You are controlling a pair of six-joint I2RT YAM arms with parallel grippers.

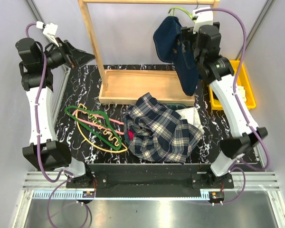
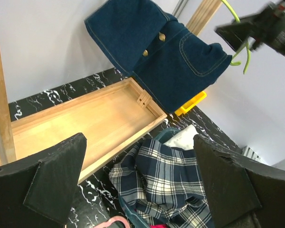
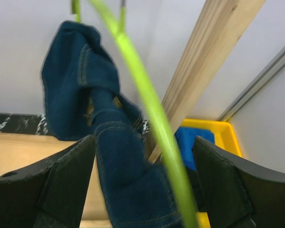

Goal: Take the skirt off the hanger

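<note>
**A:** Where's the skirt (image 1: 161,130)?

**B:** Hanging below the wooden rail, at the upper right. It's on the lime-green hanger.

**A:** And the hanger (image 1: 100,114)?

**B:** Lime-green one, up at the wooden rail by the right claw. A pink hanger (image 2: 116,217) lies across a dark green one on the worktop.

**A:** What abt the left claw (image 2: 138,138)?

**B:** Up high at the far left corner, fingers wide apart, nothing btwn them. Its cam looks down on the tray & plaid cloth.

**A:** And the right claw (image 3: 142,141)?

**B:** Raised at the top right by the wooden rail, fingers apart. The lime-green hanger (image 3: 152,109) wire & the denim skirt (image 1: 178,50) hanging from it run btwn them, but neither finger is seen pressing on either.
</note>
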